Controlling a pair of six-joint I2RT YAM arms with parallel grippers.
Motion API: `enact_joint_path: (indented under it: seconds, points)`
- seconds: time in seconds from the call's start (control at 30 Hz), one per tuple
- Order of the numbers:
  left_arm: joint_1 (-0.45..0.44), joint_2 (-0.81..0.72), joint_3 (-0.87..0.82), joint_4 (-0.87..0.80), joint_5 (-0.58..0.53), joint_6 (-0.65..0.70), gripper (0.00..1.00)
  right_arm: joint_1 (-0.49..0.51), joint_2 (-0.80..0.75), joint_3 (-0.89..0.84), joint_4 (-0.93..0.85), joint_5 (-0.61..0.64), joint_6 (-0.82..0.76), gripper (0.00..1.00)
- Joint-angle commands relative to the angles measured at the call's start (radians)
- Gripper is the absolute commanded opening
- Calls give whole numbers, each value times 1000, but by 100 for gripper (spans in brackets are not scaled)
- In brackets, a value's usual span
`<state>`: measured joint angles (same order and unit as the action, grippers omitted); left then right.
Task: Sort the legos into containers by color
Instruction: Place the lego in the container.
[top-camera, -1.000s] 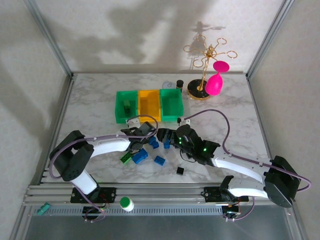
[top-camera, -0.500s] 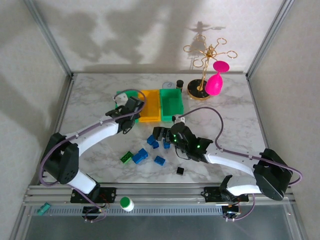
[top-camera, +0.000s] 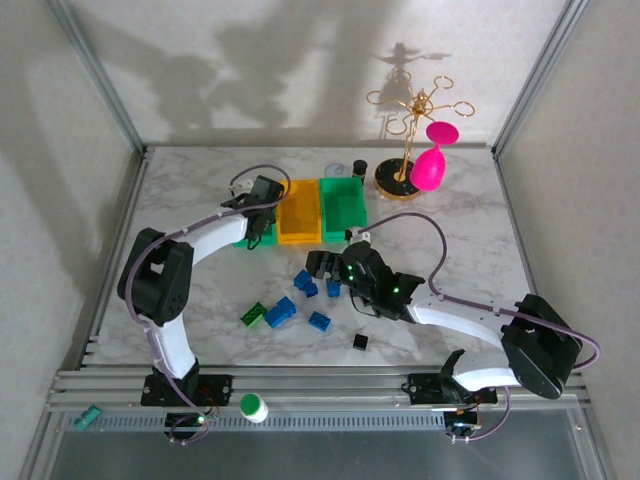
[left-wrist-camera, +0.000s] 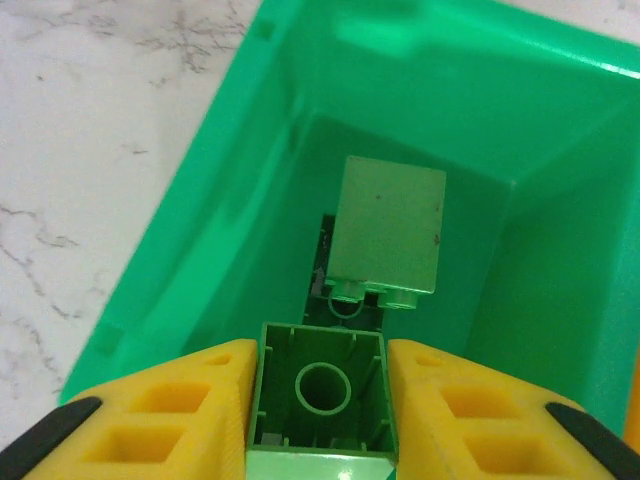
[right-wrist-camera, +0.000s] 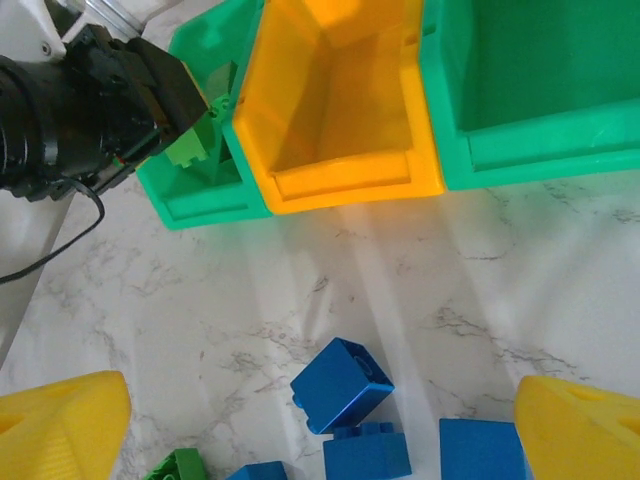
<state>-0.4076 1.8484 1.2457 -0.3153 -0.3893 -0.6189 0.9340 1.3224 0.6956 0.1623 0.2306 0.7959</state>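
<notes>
left gripper (left-wrist-camera: 322, 395) pinching a green brick (left-wrist-camera: 322, 420) over the left green bin (left-wrist-camera: 230, 220); second brick (left-wrist-camera: 388, 225) lies inside; right gripper (right-wrist-camera: 320, 425) spread wide above blue bricks (right-wrist-camera: 340, 385), 6 o'clock of the yellow bin (right-wrist-camera: 340, 110); marble table (right-wrist-camera: 200, 290); gold stand (top-camera: 410, 140) at 1 o'clock; white walls

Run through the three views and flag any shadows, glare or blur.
Top external: the gold stand throws a crisp shadow on the back wall. Left wrist: glare on the far rim of the green bin; the pincer's yellow fingers look soft. Right wrist: pale light bands cross the marble table; the yellow bin glows brightest at its top.
</notes>
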Motion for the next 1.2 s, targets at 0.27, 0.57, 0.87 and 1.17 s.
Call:
enact_joint_path:
  seconds: [0.27,0.57,0.87,1.17]
  points:
    - [29,111,100,21,3,51,39,-26,15,-2,22,-29,-21,99]
    - [29,118,121,12,7,65,50,-35,19,2,23,-45,-25,99]
    - [26,-25,89,-19,53,58,49,-37,11,25,14,-62,-64,99]
    - [-3,-289,-102,-35,119,34,48,-38,35,66,-33,-109,-126,99]
